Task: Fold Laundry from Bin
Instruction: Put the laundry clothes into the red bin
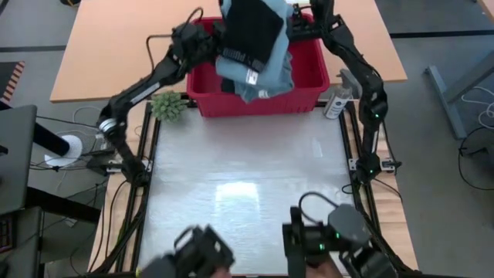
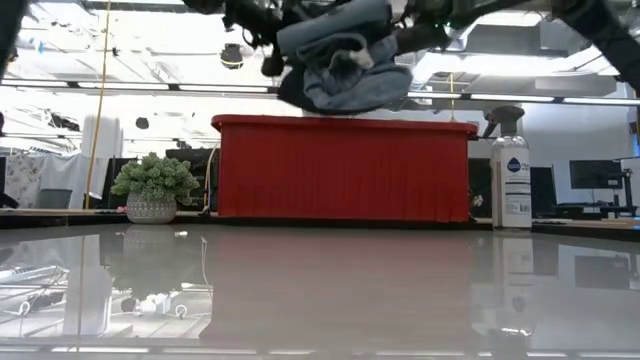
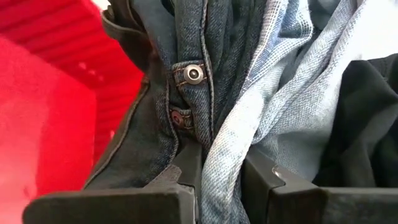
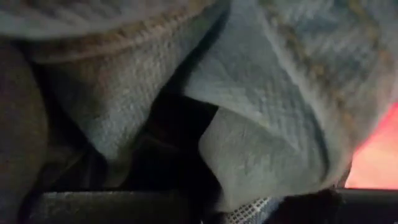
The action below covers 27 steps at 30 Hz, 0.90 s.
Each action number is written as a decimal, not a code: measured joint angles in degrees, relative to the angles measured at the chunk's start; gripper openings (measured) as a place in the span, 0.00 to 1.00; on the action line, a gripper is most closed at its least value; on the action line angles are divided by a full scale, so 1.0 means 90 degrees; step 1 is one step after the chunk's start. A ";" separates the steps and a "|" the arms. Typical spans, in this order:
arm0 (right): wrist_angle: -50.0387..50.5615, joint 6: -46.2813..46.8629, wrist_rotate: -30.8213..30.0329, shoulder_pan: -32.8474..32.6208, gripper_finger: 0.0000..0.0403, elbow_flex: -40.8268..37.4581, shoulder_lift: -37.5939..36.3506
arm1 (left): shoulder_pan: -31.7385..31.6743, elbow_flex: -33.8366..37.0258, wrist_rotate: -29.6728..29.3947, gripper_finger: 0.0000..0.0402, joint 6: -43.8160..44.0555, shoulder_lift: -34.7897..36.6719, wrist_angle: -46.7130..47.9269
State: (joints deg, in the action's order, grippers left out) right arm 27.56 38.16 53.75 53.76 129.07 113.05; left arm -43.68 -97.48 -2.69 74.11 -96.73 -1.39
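The red bin [image 1: 305, 96] stands at the table's far edge and also shows in the low view [image 2: 340, 170]. A bundle of laundry [image 1: 255, 46] hangs above it: a black piece on top, with light blue denim and dark jeans under it. In the low view the bundle [image 2: 345, 70] is clear of the bin's rim. My left gripper [image 1: 207, 42] is shut on the bundle's left side. My right gripper [image 1: 307, 23] is shut on its right side. My left gripper pinches a fold of light blue denim [image 3: 221, 168] between its two fingers [image 3: 186, 177], next to the dark jeans' buttoned fly [image 3: 189, 93]. It holds several layers. The fingers come level from the table's left. The bundle is lifted clear of the bin. My right gripper has grey-blue cloth [image 4: 249, 168] running down between its two dark fingers [image 4: 124, 208]. The cloth fills the wrist view and hides which piece or edge it is. It comes at the bundle from the table's right, and the bundle hangs clear above the bin.
A small potted plant [image 1: 168, 104] stands left of the bin and a white spray bottle [image 1: 337, 100] right of it. The glossy table top [image 1: 247, 177] lies bare in front of the bin. Dark equipment [image 1: 332, 239] sits at the near edge.
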 joint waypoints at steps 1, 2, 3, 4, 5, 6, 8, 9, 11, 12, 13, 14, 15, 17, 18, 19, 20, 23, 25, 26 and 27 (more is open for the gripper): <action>-0.0042 0.0023 -0.0055 0.0067 0.24 0.0136 0.0126 | -0.0134 -0.0255 0.0158 0.12 -0.0065 -0.0237 0.0007; -0.0099 0.0038 -0.0081 0.0124 0.24 0.0271 0.0276 | -0.0287 -0.0516 0.0334 0.11 -0.0127 -0.0463 0.0024; -0.0154 0.0063 -0.0103 0.0186 0.24 0.0407 0.0402 | -0.0445 -0.0751 0.0509 0.11 -0.0182 -0.0671 0.0058; -0.0216 0.0118 -0.0139 0.0240 0.24 0.0523 0.0537 | -0.0578 -0.0982 0.0674 0.11 -0.0283 -0.0896 0.0101; -0.0324 0.0208 -0.0170 0.0290 0.24 0.0640 0.0687 | -0.0695 -0.1202 0.0829 0.11 -0.0361 -0.1110 0.0102; -0.0555 0.0327 -0.0179 0.0333 0.24 0.0674 0.0796 | -0.0821 -0.1390 0.0982 0.11 -0.0399 -0.1309 0.0080; -0.1292 0.0793 -0.0183 0.0420 0.24 0.0588 0.1016 | -0.1037 -0.1707 0.1296 0.10 -0.0361 -0.1666 0.0068; -0.1568 0.1033 -0.0205 0.0446 0.24 0.0586 0.1146 | -0.1126 -0.1836 0.1430 0.10 -0.0328 -0.1831 0.0068; -0.1970 0.1369 -0.0232 0.0500 0.24 0.0586 0.1411 | -0.1292 -0.1996 0.1629 0.10 -0.0301 -0.2079 0.0099; -0.2104 0.1444 -0.0242 0.0512 0.24 0.0586 0.1549 | -0.1356 -0.2039 0.1723 0.10 -0.0304 -0.2192 0.0098; -0.2181 0.1459 -0.0306 0.0517 0.24 0.0586 0.1669 | -0.1406 -0.2049 0.1746 0.10 -0.0311 -0.2295 0.0091; -0.2225 0.1465 -0.0412 0.0521 0.24 0.0586 0.1797 | -0.1466 -0.2049 0.1757 0.10 -0.0319 -0.2376 0.0119; -0.2258 0.1450 -0.0531 0.0521 0.24 0.0586 0.1940 | -0.1516 -0.2049 0.1775 0.10 -0.0334 -0.2461 0.0191; -0.2400 0.1409 -0.0687 0.0521 0.24 0.0586 0.2232 | -0.1610 -0.2047 0.1809 0.10 -0.0476 -0.2659 0.0289; -0.2478 0.1412 -0.0744 0.0521 0.24 0.0586 0.2381 | -0.1650 -0.2043 0.1821 0.10 -0.0586 -0.2748 0.0314; -0.2573 0.1462 -0.0801 0.0527 0.24 0.0586 0.2525 | -0.1673 -0.2040 0.1809 0.10 -0.0659 -0.2850 0.0348; -0.2641 0.1512 -0.0849 0.0541 0.24 0.0586 0.2672 | -0.1681 -0.2040 0.1767 0.10 -0.0694 -0.2936 0.0398; -0.2642 0.1540 -0.0842 0.0581 0.24 0.0586 0.3000 | -0.1679 -0.2040 0.1755 0.10 -0.0840 -0.3215 0.0476; -0.2601 0.1519 -0.0837 0.0592 0.24 0.0586 0.3179 | -0.1671 -0.2040 0.1748 0.10 -0.0995 -0.3391 0.0596; -0.2539 0.1466 -0.0847 0.0592 0.24 0.0586 0.3257 | -0.1667 -0.2040 0.1713 0.10 -0.1093 -0.3475 0.0701; -0.2450 0.1403 -0.0870 0.0592 0.24 0.0586 0.3324 | -0.1657 -0.2040 0.1639 0.10 -0.1220 -0.3553 0.0804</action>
State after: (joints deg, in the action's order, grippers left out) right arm 5.51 50.79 45.92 59.09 134.34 142.97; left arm -58.59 -115.83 12.06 63.13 -128.71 5.85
